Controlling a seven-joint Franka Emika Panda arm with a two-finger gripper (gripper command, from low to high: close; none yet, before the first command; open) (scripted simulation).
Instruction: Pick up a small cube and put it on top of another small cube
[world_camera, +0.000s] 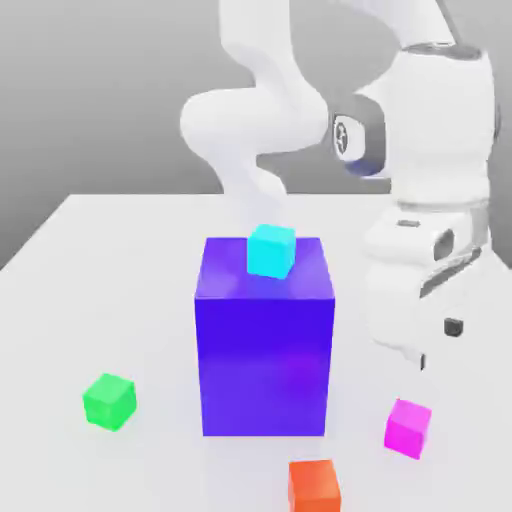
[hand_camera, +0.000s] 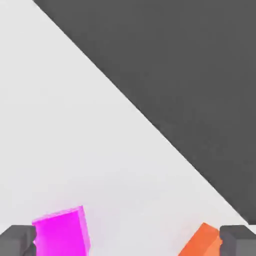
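Gripper (hand_camera: 128, 241) — fingers wide apart, nothing held. Magenta cube (world_camera: 407, 429) on table (world_camera: 150, 330), exterior view's right, below the hand, approx. Green cube (world_camera: 109, 402) well apart, exterior view's left. My assessment: magenta light, stiff, poss. slick, not fragile — I'd grip opp. side faces, mid-height, fingers squared to them.

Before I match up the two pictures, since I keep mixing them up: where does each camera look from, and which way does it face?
Exterior view: off the arm, facing the table and blue block; the white Panda arm shows, with its end effector.
Hand view: on the hand, looking past two spread fingertips toward the tabletop and its edge.
Shared: the magenta cube and orange-red cube.
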